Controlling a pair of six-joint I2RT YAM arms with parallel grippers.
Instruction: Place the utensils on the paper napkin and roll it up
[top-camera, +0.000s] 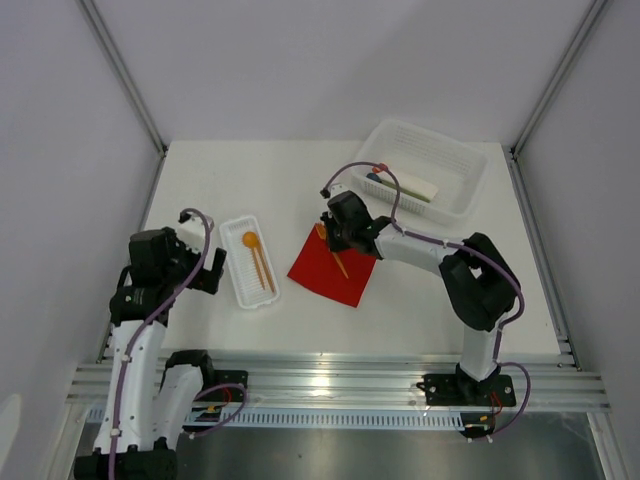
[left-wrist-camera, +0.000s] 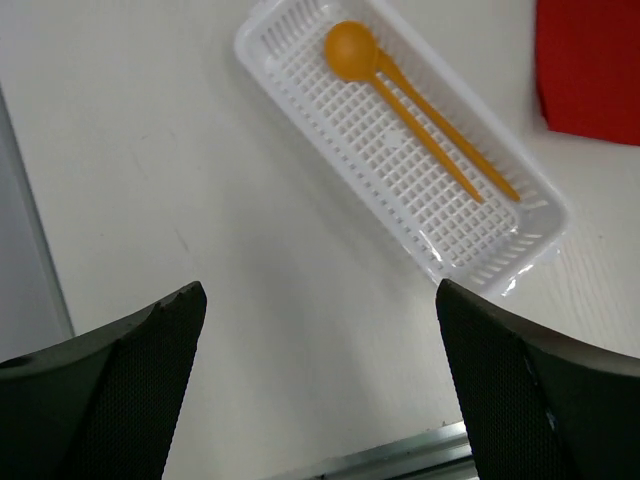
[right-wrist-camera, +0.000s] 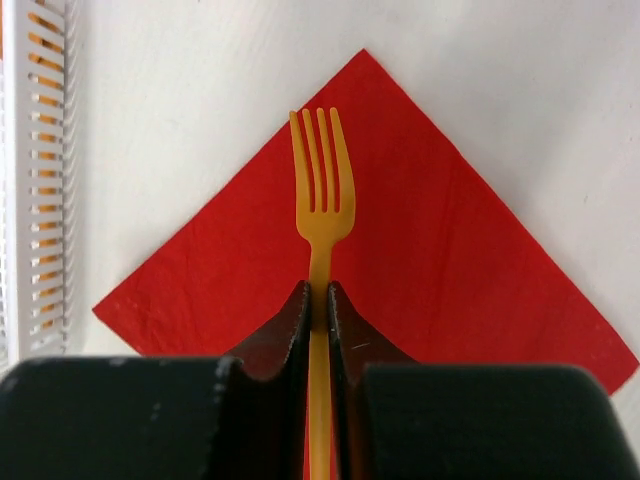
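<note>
The red paper napkin (top-camera: 325, 268) lies flat near the table's middle, one corner pointing away in the right wrist view (right-wrist-camera: 450, 250). My right gripper (right-wrist-camera: 319, 292) is shut on the handle of an orange fork (right-wrist-camera: 322, 190), whose tines reach out over the napkin; the overhead view shows this fork (top-camera: 341, 266) below the same gripper (top-camera: 335, 243). Left of the napkin, an orange spoon (left-wrist-camera: 350, 48) and a second slim orange utensil (left-wrist-camera: 470, 155) lie in a white tray (left-wrist-camera: 300, 90). My left gripper (left-wrist-camera: 318, 300) hangs open over bare table near that tray, holding nothing.
A white mesh basket (top-camera: 470, 190) with white, blue and green items stands at the back right. The white tray (top-camera: 240, 290) sits between the two arms' reach. A metal rail (top-camera: 330, 375) runs along the near table edge. Grey walls enclose the table.
</note>
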